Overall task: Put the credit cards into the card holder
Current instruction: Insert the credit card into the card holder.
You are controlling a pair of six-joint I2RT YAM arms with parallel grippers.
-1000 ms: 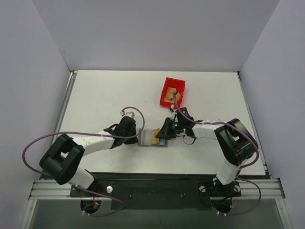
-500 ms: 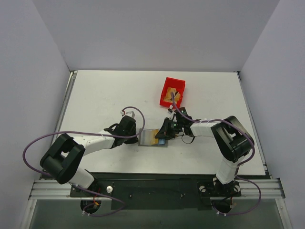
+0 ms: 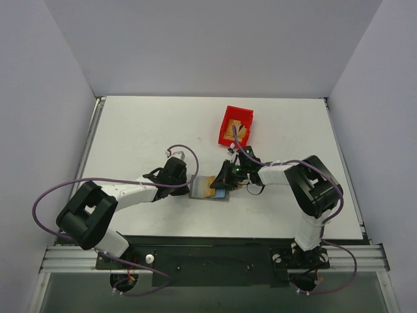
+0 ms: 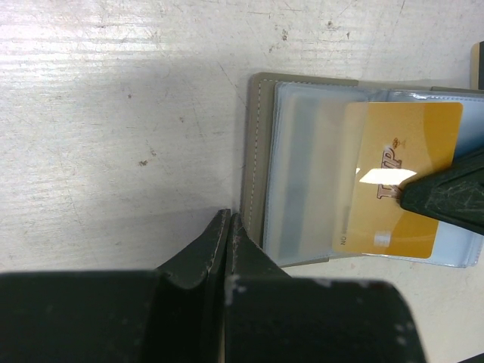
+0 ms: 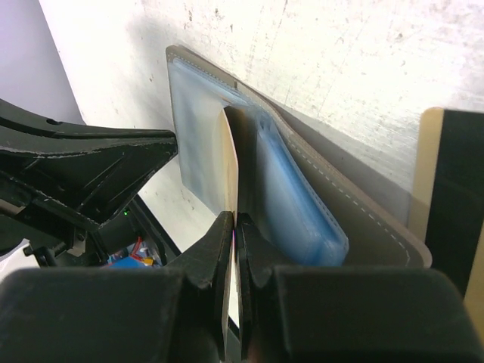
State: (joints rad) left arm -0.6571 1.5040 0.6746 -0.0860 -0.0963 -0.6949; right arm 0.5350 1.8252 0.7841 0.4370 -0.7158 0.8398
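The white table (image 3: 130, 130) fills the middle of the top view, walled in by pale panels. The two arms reach inward across it: the left arm (image 3: 124, 193) stretches right from its base, and the right arm (image 3: 287, 175) folds back to the left, so their wrists meet near the table's middle front.

Farther back, and right of centre, stands a small red bin (image 3: 236, 124) with tan cards (image 3: 230, 135) lying inside it, well apart from the wrists.

Between the wrists the card holder (image 4: 257, 151) lies open and flat on the table, with its grey cover underneath and its bluish clear sleeves facing up.

A gold credit card (image 4: 393, 144) lies across those sleeves. Its left end looks paler, as if under a clear layer, though it is hard to tell how far in it sits. In the right wrist view another card with a black stripe (image 5: 446, 189) lies on the table, partly behind the holder's grey cover.

The right gripper (image 5: 236, 221) pinches the gold card by its edge, with the fingers pressed tight on either side of it. The left gripper (image 4: 229, 219) has its fingers pressed together on nothing, with the tips down at the table just beside the holder's near left corner. The views do not show whether they touch the cover.
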